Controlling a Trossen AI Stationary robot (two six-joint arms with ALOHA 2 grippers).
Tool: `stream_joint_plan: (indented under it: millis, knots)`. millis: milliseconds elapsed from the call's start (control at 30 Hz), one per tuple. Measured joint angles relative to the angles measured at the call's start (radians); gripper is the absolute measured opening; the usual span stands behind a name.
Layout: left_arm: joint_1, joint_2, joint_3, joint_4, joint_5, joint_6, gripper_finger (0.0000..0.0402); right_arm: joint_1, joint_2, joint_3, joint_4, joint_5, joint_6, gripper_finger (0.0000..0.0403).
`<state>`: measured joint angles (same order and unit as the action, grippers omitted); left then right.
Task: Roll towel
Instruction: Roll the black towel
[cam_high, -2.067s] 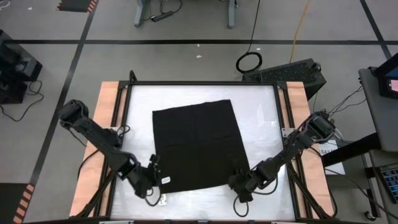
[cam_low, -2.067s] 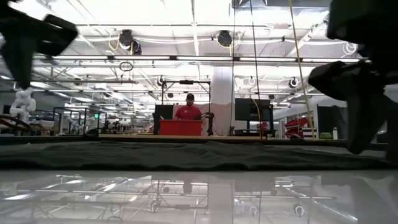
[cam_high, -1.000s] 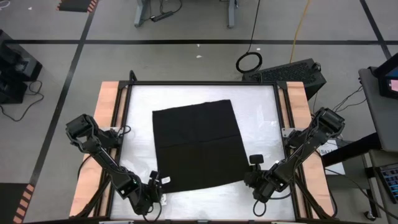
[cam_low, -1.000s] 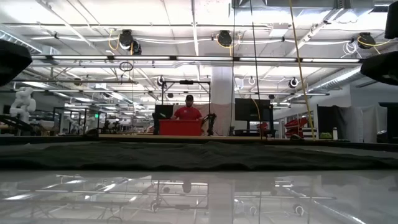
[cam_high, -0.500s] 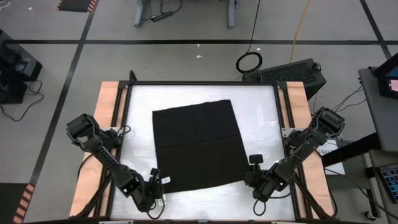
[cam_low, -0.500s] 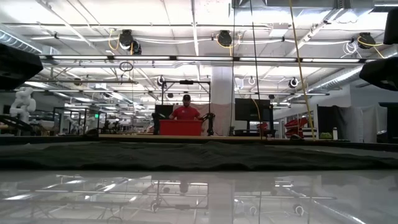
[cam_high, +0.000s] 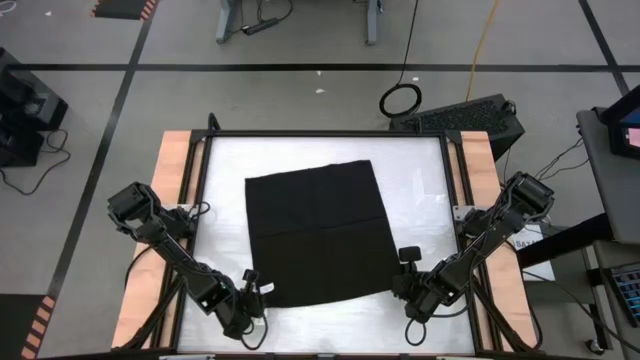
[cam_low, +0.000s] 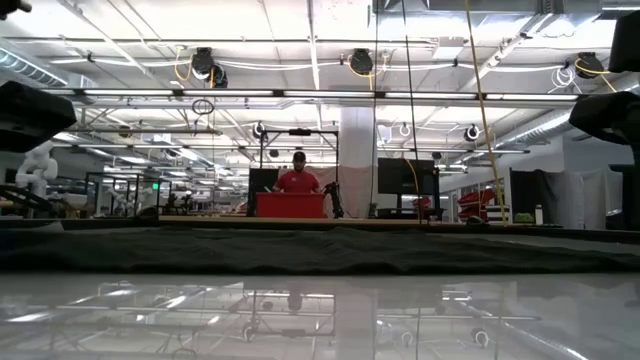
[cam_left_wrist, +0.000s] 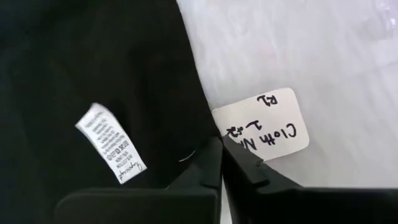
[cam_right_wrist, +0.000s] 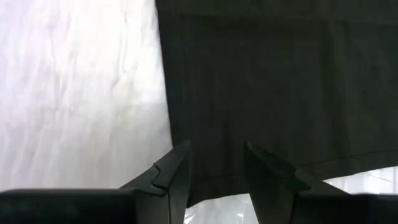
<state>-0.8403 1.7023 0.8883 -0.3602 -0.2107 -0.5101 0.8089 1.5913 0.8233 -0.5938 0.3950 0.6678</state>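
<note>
The black towel (cam_high: 320, 235) lies spread flat on the white table (cam_high: 225, 200); in the low view the towel (cam_low: 320, 250) is a low dark band. Its small white tag (cam_left_wrist: 112, 143) sits near the near-left corner. My left gripper (cam_high: 250, 292) is at that corner, and in its wrist view the left gripper (cam_left_wrist: 221, 149) is shut at the towel's edge. My right gripper (cam_high: 405, 285) hovers at the near-right corner. In its wrist view the right gripper (cam_right_wrist: 214, 171) is open, its fingers standing over the towel's near edge (cam_right_wrist: 249, 177). My left gripper has its two fingertips (cam_left_wrist: 208, 158) closed together on the towel's left edge (cam_left_wrist: 202, 118), close to the near-left corner, coming in low from the near-left. The fingertips hide how much cloth lies between them. The towel rests flat on the table.
A white paper label (cam_left_wrist: 264, 124) with handwriting lies on the table beside the left fingertips. A raised dark frame (cam_high: 325, 133) rims the table, with wooden boards (cam_high: 170, 200) at both sides. A person in red (cam_low: 300, 180) stands far off in the room.
My left gripper has edged a little toward the towel's near-left corner and has shut there. The towel lies as flat as before. My right gripper has stayed by the near-right corner.
</note>
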Motion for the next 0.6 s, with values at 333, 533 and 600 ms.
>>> stream_joint_plan:
  millis: [333,533,600]
  knots:
    - [0.003,-0.001,0.000,-0.025,0.021,-0.001,0.0002,0.005,0.000,0.000,0.003,-0.048,-0.004,0.0137]
    - [0.003,-0.002,0.000,-0.047,0.022,-0.007,0.0002,0.005,0.000,0.000,0.020,-0.129,-0.001,0.0137]
    - [0.003,-0.002,0.000,-0.047,0.022,-0.007,0.0001,0.005,0.000,0.000,0.017,-0.136,0.002,0.0137]
